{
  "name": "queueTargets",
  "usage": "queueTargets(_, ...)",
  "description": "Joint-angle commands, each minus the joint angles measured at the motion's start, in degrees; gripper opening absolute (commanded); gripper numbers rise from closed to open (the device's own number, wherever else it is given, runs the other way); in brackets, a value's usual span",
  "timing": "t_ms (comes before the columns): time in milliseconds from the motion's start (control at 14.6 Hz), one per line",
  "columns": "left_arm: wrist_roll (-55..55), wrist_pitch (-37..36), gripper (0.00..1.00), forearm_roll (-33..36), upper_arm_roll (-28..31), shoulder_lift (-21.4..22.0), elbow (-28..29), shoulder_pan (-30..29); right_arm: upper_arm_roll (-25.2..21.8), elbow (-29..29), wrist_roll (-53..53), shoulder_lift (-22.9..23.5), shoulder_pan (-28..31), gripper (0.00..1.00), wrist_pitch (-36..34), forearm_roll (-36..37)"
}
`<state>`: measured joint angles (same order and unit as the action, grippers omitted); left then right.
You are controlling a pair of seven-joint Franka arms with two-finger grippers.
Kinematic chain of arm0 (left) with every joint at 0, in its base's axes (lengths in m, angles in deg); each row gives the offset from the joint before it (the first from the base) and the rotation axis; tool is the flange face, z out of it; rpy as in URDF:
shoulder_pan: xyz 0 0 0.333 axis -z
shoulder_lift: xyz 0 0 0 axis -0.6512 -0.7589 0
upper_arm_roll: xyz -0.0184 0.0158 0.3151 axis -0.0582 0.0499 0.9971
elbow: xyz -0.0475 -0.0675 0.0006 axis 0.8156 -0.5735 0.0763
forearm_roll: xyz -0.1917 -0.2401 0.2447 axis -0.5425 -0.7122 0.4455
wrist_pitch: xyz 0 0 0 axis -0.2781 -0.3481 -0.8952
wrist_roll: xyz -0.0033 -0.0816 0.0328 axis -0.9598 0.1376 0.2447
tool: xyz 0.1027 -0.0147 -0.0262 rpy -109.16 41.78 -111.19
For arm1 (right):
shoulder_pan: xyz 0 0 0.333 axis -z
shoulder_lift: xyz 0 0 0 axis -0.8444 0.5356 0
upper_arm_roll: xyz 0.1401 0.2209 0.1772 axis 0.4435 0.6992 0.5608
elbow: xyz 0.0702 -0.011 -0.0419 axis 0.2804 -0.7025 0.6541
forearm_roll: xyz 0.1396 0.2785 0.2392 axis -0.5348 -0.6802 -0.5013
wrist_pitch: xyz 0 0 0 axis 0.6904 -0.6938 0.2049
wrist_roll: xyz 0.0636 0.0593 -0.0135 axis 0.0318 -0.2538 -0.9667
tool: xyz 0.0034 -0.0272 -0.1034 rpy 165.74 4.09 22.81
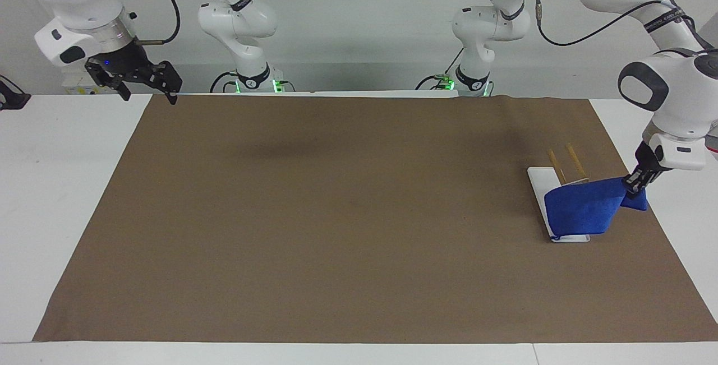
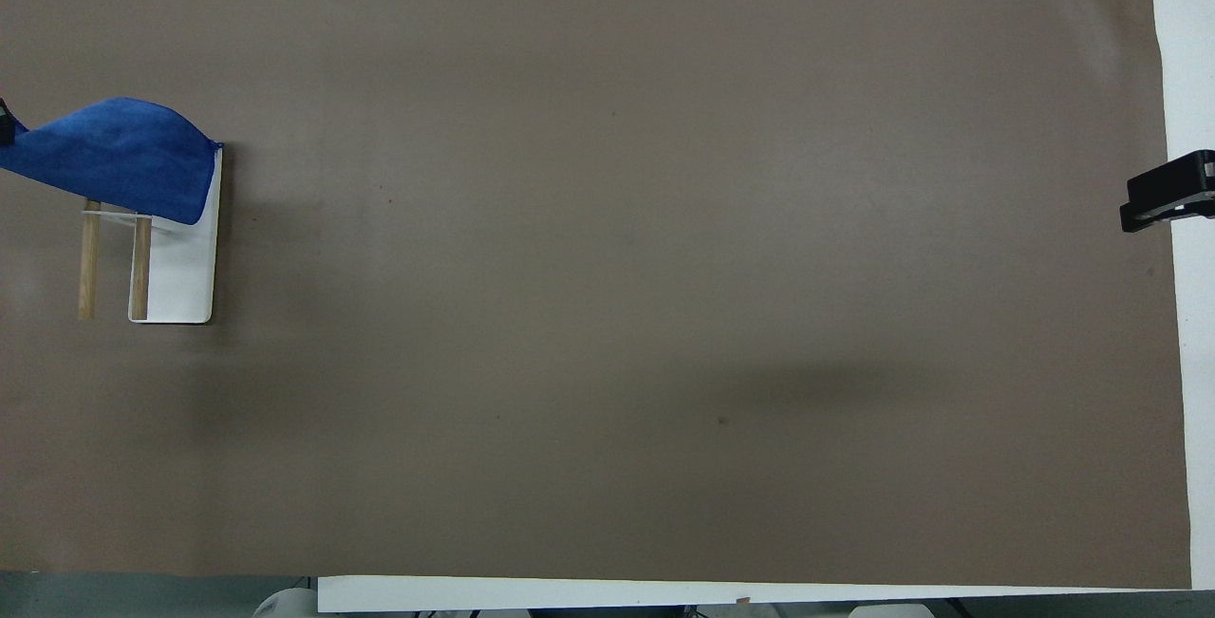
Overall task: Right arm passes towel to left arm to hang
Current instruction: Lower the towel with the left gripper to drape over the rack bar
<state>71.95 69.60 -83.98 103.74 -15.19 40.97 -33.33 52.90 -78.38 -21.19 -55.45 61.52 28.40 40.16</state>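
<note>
The blue towel (image 1: 583, 208) drapes over the two wooden bars of a small rack (image 1: 566, 166) with a white base (image 1: 539, 181), at the left arm's end of the table. It also shows in the overhead view (image 2: 114, 158). My left gripper (image 1: 634, 185) is shut on the towel's corner, just beside the rack. My right gripper (image 1: 147, 86), with its blue light, hangs open and empty over the mat's corner at the right arm's end; only its tip (image 2: 1166, 193) shows from overhead.
A brown mat (image 1: 359, 219) covers most of the white table (image 1: 50, 197). The rack's bars (image 2: 114, 262) stick out from its white base plate (image 2: 180, 267).
</note>
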Motion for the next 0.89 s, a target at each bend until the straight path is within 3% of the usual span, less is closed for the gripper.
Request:
queueTargets(0, -4.89, -1.78, 0.03, -1.07, 0.88, 0.95, 0.71, -0.09, -0.01, -0.89, -1.08, -0.79, 0.31, 1.0, -0.37, -1.05)
queueTargets(820, -4.38, -11.72, 0.03, -1.68, 1.23, 3.76, 1.15, -0.01, -0.01, -0.89, -1.08, -0.79, 0.31, 1.0, -0.37, -1.05)
